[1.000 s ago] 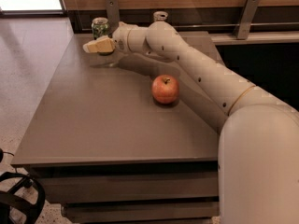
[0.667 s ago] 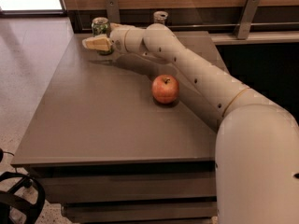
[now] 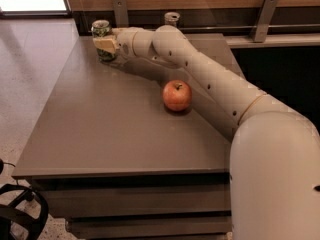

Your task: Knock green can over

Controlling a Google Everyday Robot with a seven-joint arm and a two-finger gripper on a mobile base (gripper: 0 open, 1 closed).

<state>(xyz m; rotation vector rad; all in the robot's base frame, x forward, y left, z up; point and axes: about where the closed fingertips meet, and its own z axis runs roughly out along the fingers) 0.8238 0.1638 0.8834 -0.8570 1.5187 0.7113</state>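
The gripper (image 3: 106, 45) had its fingers around the green can, one on the near side and one behind it. The can stood upright at the far left corner of the table (image 3: 100, 134). It was probably light, stiff and slick, so a push high on its wall looked best for tipping it.

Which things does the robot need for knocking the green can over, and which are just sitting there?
For the job:
- green can, upright at the far left corner of the table
- gripper, right up against the can

Just lying about:
- apple, mid-table beside the arm
- other can, at the back behind the arm
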